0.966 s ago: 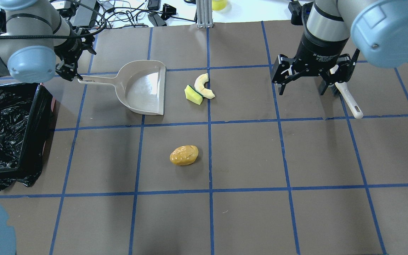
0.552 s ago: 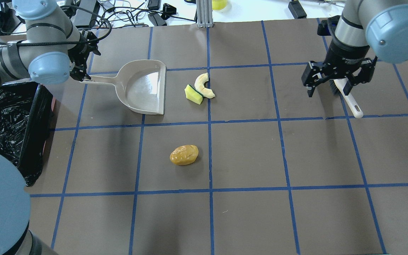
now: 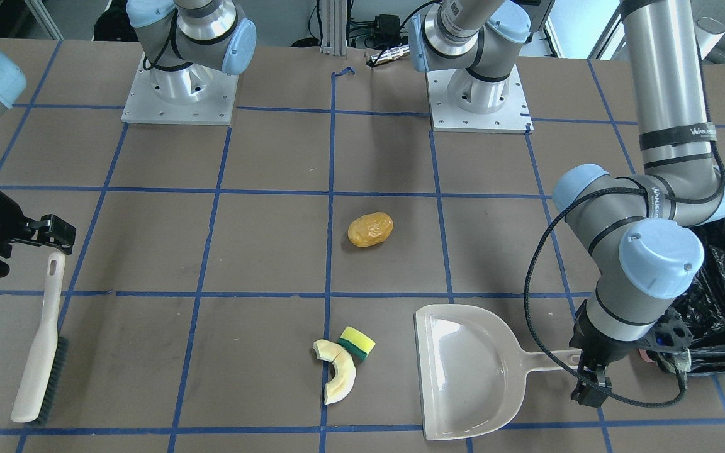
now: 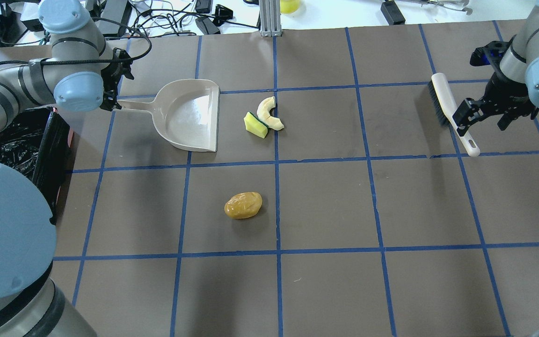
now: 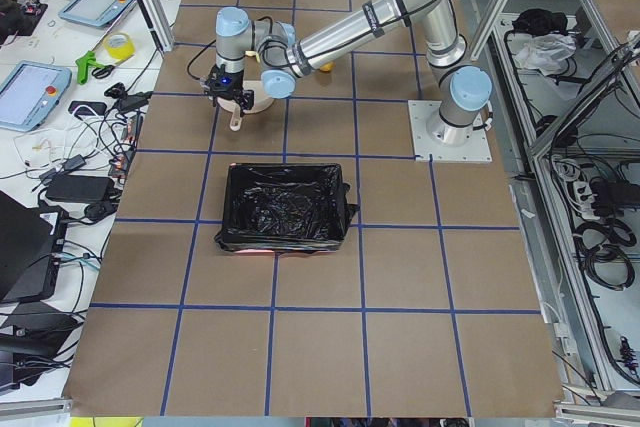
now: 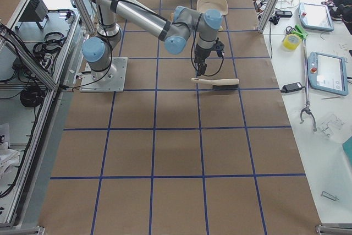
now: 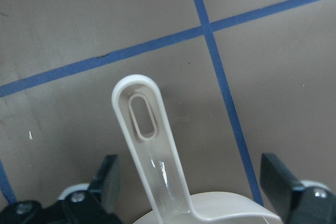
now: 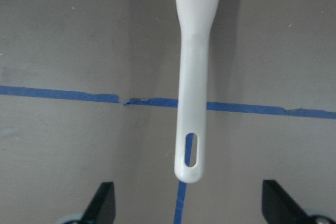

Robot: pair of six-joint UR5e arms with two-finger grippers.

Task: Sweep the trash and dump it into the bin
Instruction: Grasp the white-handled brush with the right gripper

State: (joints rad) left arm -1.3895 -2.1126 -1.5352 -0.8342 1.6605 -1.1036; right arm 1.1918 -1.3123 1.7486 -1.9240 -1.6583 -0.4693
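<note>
The trash lies on the brown table: a golden-brown potato-shaped lump (image 4: 243, 205) (image 3: 370, 229) and, farther off, a cream curved slice (image 4: 268, 113) touching a yellow-and-green sponge piece (image 4: 255, 125). The bin (image 4: 47, 145), lined with a black bag, stands on the left. A beige dustpan (image 4: 190, 114) lies by the slice. My left gripper (image 7: 191, 187) is open, its jaws above the dustpan handle (image 7: 152, 145). My right gripper (image 8: 190, 205) is open over the end of a white brush's handle (image 8: 195, 77). The brush (image 4: 447, 110) lies flat.
The bin also shows in the exterior left view (image 5: 285, 207), near the middle of the table. Cables and devices lie beyond the far table edge (image 4: 166, 18). A metal post (image 4: 269, 18) stands at the far middle. Blue tape lines grid the table.
My right gripper has moved right, from over the brush head to beside the handle's end. My left gripper has moved right, to above the dustpan handle. The trash has not moved.
</note>
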